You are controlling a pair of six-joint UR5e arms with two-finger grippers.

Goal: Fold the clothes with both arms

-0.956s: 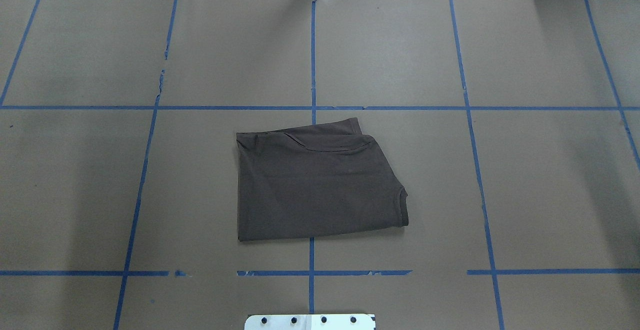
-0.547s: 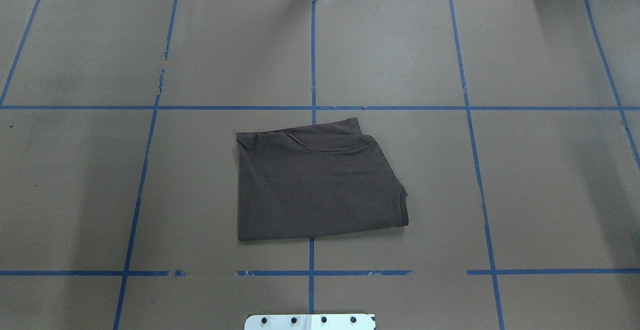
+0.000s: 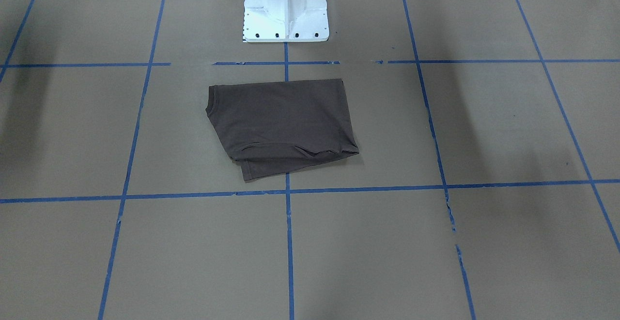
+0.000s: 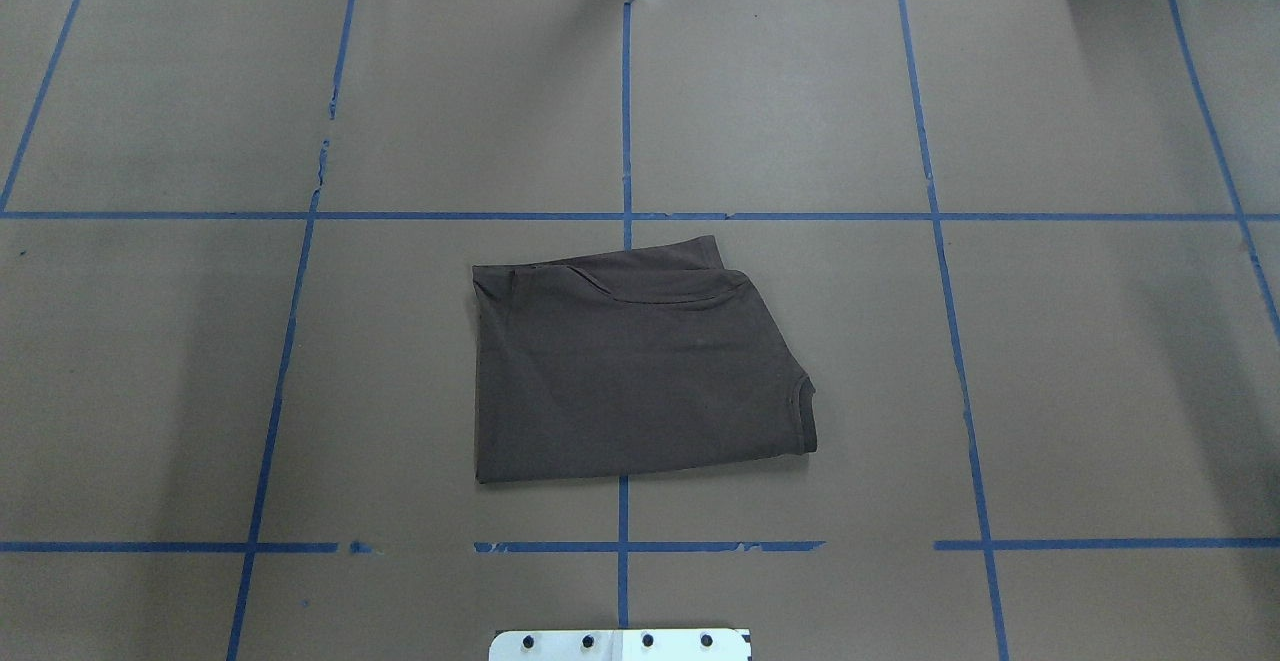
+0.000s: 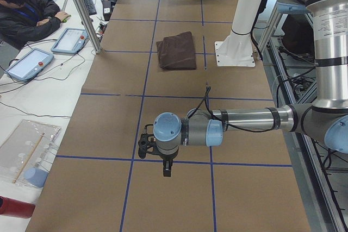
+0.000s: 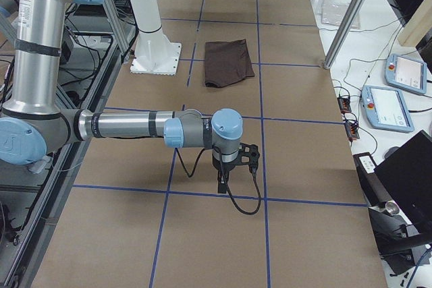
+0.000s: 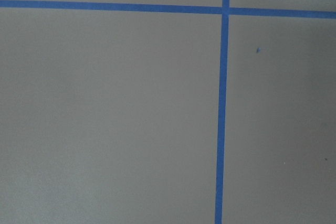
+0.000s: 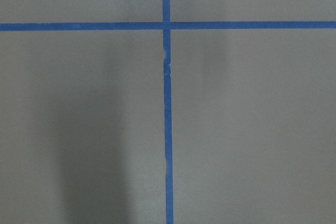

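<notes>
The clothes are one dark brown T-shirt (image 4: 630,371), folded into a compact, roughly square stack on the brown paper near the table's middle, also visible in the front view (image 3: 281,121) and both side views (image 5: 176,51) (image 6: 228,63). Neither arm touches it. My left gripper (image 5: 167,172) hangs over bare paper far toward the table's left end, fingers pointing down. Far toward the right end, my right gripper (image 6: 221,187) hangs the same way. I cannot tell whether either is open or shut. Both wrist views show only paper and blue tape.
The white pedestal base (image 3: 286,5) stands just on the near side of the shirt. Blue tape lines (image 4: 625,216) grid the paper. A seated person (image 5: 27,9) and teach pendants (image 5: 70,41) are beside the table's far side, with a metal post (image 5: 81,9) at its edge.
</notes>
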